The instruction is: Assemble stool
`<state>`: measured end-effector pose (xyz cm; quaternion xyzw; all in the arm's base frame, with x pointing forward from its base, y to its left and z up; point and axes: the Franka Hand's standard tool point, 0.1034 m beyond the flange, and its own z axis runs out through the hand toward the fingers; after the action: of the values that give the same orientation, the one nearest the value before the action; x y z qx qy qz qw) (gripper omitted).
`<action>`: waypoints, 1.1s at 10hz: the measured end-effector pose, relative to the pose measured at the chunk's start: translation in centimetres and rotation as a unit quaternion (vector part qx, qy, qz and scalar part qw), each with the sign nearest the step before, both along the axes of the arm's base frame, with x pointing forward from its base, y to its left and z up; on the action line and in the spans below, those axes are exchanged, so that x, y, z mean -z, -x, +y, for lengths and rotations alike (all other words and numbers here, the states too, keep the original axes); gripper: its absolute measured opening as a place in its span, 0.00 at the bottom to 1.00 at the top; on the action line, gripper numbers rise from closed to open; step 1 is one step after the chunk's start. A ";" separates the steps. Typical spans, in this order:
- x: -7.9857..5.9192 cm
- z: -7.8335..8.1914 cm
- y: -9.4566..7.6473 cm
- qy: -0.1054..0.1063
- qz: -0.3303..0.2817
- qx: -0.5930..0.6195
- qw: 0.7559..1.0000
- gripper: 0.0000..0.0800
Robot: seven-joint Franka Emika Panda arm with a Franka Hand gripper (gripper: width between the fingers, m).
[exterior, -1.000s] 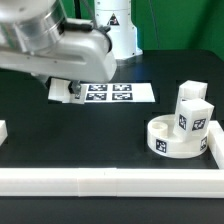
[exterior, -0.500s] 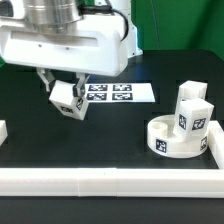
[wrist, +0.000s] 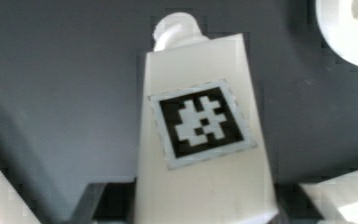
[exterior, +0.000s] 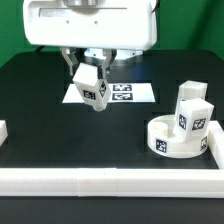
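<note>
My gripper (exterior: 91, 84) is shut on a white blocky stool leg (exterior: 94, 89) with a black-and-white tag, held tilted above the marker board (exterior: 130, 93). In the wrist view the leg (wrist: 201, 120) runs away from the gripper (wrist: 208, 196) and ends in a round peg (wrist: 172, 28); dark fingers (wrist: 112, 200) flank it. The round white seat (exterior: 163, 142) lies at the exterior view's right, apart from the gripper. Two more tagged legs stand upright in it.
Long white border rails run along the front (exterior: 100, 181) and the exterior view's right (exterior: 216, 150). A short white piece (exterior: 3, 131) lies at the left edge. A white stand (exterior: 118, 35) rises behind the arm. The table is black.
The arm has swung toward the exterior view's right, carrying the leg from the marker board's left end to above the board's left half. The seat and its legs have not moved.
</note>
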<state>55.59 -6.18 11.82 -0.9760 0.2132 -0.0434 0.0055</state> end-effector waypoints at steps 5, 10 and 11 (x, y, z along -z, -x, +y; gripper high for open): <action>-1.8 3.1 -1.5 0.005 -0.061 0.019 0.998 0.41; -1.6 6.1 -2.0 0.050 -0.202 0.006 0.978 0.41; -1.2 7.5 -1.3 0.045 -0.205 0.014 0.978 0.41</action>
<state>56.89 1.33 13.05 -0.9426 0.2188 -0.2522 0.0050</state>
